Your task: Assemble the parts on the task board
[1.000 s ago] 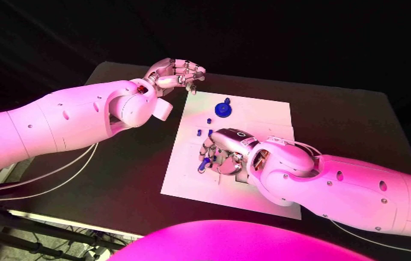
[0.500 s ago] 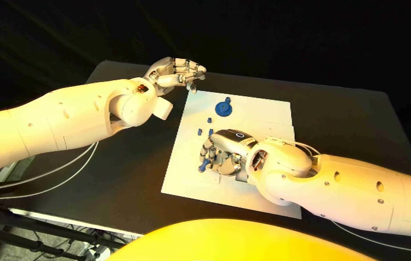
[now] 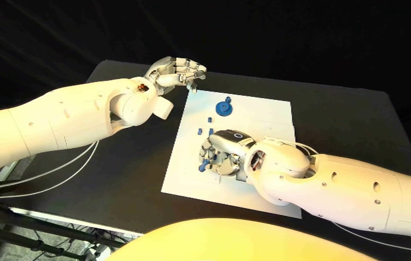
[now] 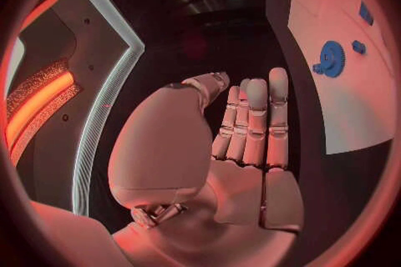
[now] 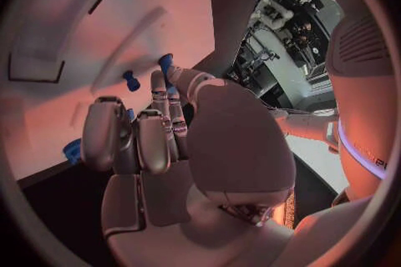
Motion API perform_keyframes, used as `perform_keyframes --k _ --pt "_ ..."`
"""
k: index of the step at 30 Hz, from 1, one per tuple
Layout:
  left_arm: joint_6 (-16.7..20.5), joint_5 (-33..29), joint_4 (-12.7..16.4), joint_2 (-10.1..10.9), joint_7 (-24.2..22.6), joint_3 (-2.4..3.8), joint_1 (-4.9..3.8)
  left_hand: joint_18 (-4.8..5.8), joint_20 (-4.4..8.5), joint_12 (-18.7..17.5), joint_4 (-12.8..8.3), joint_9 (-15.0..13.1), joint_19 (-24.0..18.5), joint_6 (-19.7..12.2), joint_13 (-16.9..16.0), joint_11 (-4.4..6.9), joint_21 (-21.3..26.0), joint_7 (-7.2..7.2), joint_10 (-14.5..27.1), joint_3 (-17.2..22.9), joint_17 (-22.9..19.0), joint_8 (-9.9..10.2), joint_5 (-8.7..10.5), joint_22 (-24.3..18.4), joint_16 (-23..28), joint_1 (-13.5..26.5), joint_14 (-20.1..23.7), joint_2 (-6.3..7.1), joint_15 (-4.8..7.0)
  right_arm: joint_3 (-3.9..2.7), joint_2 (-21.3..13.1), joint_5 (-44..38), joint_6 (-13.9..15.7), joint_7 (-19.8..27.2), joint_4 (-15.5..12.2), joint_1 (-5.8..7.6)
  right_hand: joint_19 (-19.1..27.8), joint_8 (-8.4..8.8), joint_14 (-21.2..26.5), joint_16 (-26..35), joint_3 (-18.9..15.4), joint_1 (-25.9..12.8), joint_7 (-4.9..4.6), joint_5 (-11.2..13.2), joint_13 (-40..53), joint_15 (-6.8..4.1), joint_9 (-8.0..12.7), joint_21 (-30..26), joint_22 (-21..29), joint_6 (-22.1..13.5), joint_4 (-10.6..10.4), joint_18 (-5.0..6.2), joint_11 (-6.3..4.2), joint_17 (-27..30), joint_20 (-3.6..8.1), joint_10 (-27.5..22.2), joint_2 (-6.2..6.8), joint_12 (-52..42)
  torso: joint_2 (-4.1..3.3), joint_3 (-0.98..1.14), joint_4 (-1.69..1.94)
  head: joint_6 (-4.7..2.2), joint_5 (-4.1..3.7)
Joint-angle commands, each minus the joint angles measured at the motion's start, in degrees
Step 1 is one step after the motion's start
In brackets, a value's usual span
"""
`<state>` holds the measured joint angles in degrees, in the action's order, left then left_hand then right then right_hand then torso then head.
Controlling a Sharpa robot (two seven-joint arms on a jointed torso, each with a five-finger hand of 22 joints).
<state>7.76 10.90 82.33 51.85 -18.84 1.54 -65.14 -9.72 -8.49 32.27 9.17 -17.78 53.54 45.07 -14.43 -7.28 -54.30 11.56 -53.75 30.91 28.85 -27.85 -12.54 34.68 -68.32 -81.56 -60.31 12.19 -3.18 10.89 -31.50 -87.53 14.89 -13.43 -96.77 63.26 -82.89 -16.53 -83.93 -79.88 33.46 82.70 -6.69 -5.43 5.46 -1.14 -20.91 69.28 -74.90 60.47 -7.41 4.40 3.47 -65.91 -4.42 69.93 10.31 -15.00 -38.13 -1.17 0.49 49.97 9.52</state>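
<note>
The black desk (image 3: 128, 172) carries the white task board (image 3: 257, 118), a flat rectangular plate lying near its middle, long side running away from the robot. Two white arms reach in over it.

The right robot hand (image 3: 224, 154) hangs low over the near half of the board, palm down and fingers curled. A small blue part (image 3: 204, 164) shows right at its fingertips, but I cannot tell whether the hand pinches it or only touches it. From the right wrist, the fingers (image 5: 159, 120) bend toward the board with a blue peg (image 5: 131, 80) standing just beyond them. The bulky forearm covers part of the right edge of the board.

The left robot hand (image 3: 176, 74) is held above the desk just past the board's far left corner, holding nothing, fingers loosely bent and apart; from its wrist they look nearly straight, side by side.

On the far half of the board lies a round blue gear (image 3: 224, 107), toothed at the rim. Nearer the right hand, small blue pegs (image 3: 209, 120) stand in the plate.
</note>
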Motion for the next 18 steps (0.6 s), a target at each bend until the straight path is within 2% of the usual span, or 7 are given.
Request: perform_keyframes --k 1,5,14,18 --pt "-0.93 -0.26 0.10 -0.10 -0.23 0.04 -0.03 -0.87 -0.07 0.29 0.20 0.09 0.37 -0.55 0.10 0.02 0.32 0.12 0.49 -0.29 0.05 -0.23 0.07 -0.05 -0.24 -0.01 0.28 -0.10 0.12 0.09 0.25 -2.42 -1.57 -0.97 0.12 -0.22 0.33 -0.37 -1.46 0.28 -0.03 -0.64 -0.28 -0.06 0.03 -0.23 -1.75 -0.43 -9.55 -0.02 0.30 -0.36 -0.51 0.16 -0.15 0.16 -0.14 0.26 0.02 -0.04 0.03 0.01 -0.09" --pt "-0.94 -0.26 0.11 -0.08 -0.21 0.04 -0.03 -0.87 -0.07 0.29 0.20 0.09 0.37 -0.55 0.10 0.02 0.32 0.12 0.49 -0.29 0.05 -0.23 0.07 -0.05 -0.24 -0.01 0.28 -0.10 0.12 0.12 0.52 -2.67 -1.68 -1.05 0.07 -0.37 0.45 -0.14 -1.42 0.36 0.06 -1.34 -0.42 -0.02 0.08 -0.13 -1.75 -0.69 -9.52 -0.48 0.49 -0.32 -0.38 0.31 -0.22 -0.12 0.18 0.58 0.01 -0.04 0.04 0.03 -0.08" --pt "-0.95 -0.26 0.13 -0.06 -0.19 0.04 -0.03 -0.87 -0.07 0.29 0.20 0.09 0.37 -0.55 0.10 0.02 0.32 0.12 0.49 -0.29 0.05 -0.23 0.07 -0.05 -0.24 -0.01 0.28 -0.10 0.12 0.20 0.95 -2.78 -1.72 -1.43 -0.13 -0.65 0.61 1.95 -1.40 0.39 0.01 -3.83 -1.30 -0.57 0.53 0.36 -1.00 -1.15 -9.47 -3.23 0.67 -0.27 0.20 0.42 -0.64 -0.34 1.76 0.99 0.02 -0.04 0.00 0.03 -0.06" --pt "-1.00 -0.26 0.12 -0.03 -0.13 0.04 -0.04 -0.87 -0.07 0.29 0.20 0.09 0.37 -0.55 0.10 0.02 0.32 0.12 0.49 -0.29 0.05 -0.23 0.07 -0.05 -0.24 -0.01 0.28 -0.10 0.12 0.22 0.94 -2.87 -1.61 -1.92 -0.19 -0.69 0.63 2.76 -1.36 0.45 -0.04 -4.33 -1.36 -0.67 0.70 0.42 -0.70 -1.27 -9.44 -4.18 0.80 -0.24 0.25 0.58 -0.73 -0.35 2.29 1.06 0.01 -0.01 0.01 -0.04 -0.42"
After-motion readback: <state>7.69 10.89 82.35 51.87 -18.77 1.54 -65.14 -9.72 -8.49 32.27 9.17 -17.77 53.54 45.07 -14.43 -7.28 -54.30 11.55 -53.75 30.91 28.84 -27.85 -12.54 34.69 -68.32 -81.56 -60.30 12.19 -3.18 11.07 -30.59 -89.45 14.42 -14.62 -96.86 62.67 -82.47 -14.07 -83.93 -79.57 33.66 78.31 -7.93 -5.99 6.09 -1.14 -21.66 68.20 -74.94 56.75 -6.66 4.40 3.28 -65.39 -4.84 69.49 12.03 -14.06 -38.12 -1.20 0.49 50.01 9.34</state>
